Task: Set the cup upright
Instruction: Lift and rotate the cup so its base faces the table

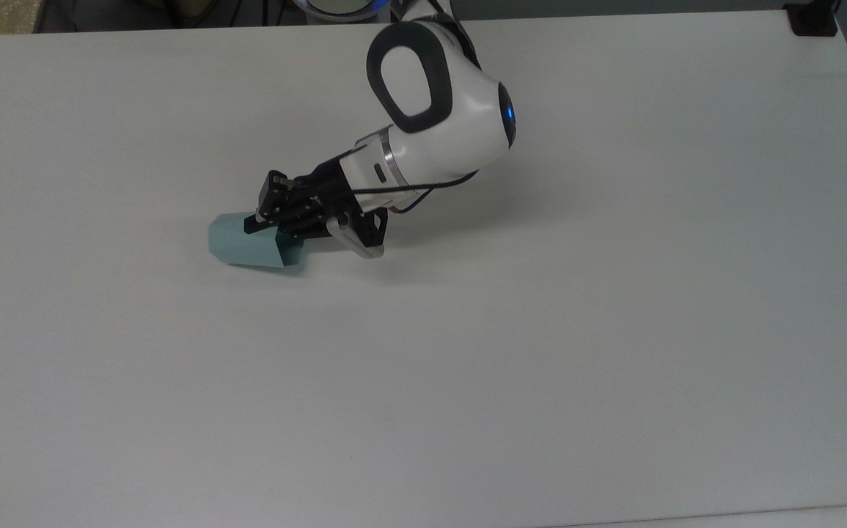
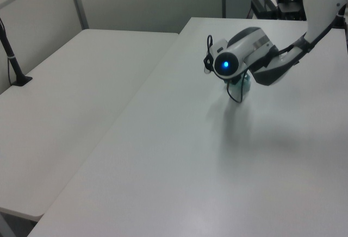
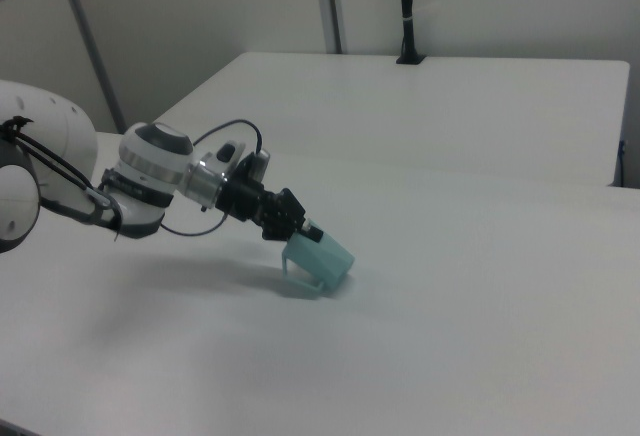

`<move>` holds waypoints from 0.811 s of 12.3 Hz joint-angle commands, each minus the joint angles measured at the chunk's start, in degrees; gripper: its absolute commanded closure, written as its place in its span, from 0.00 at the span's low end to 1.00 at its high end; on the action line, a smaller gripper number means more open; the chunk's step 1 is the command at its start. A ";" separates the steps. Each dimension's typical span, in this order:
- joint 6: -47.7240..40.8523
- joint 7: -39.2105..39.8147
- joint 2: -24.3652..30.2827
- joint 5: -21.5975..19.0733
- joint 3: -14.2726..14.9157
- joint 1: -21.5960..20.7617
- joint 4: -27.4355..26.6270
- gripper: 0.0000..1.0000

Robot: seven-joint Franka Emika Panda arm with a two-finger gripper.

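- One Panda arm comes in from the top edge of the top view, near centre, bends at a big white/black joint, then slopes down toward the frame's left-centre.
- Wrist section w/ blue light faces the left view's camera, upper right of that frame; a thin black cable loops off it.
- Right view: arm enters from the frame's left edge, forearm nearly level, wrist angled down to the right toward the table.
- Gripper is black, tilted low, almost lying along the table, fingers pointing to the top view's left.
- Fingers are pinched on the cup's rim wall at its wide end; one dark finger lies on the outer top face, so it's clamped on the cup rather than spread.
- Cup = pale teal, faceted. Sits left of centre in the top view, slightly above mid-height.
- Right view: cup is at frame centre, tilted, not upright; narrow closed end points to the right view's right and slightly down, wide end toward the gripper, low edge at or just off the table — can't tell if touching.
- Small handle loop hangs under the cup on the right view's left side.
- Left view: just a sliver of teal peeks out below the wrist; the rest is hidden by the arm.
- Second white table stands behind in the right view, w/ a black post on its far edge.
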State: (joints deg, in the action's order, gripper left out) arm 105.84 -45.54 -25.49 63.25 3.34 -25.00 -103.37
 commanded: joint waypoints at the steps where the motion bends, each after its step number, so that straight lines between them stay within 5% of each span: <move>1: 1.65 0.27 8.08 -4.53 -0.44 0.74 -1.22 1.00; 4: 1.91 3.44 13.70 -12.25 -0.27 2.67 -1.31 1.00; 8: 6.92 15.17 21.34 -36.99 -0.09 7.23 -2.89 1.00; 10: 6.23 23.00 23.28 -46.24 0.08 9.52 -2.89 1.00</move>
State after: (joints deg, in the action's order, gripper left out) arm 110.54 -31.49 -7.23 27.00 3.42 -18.40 -103.38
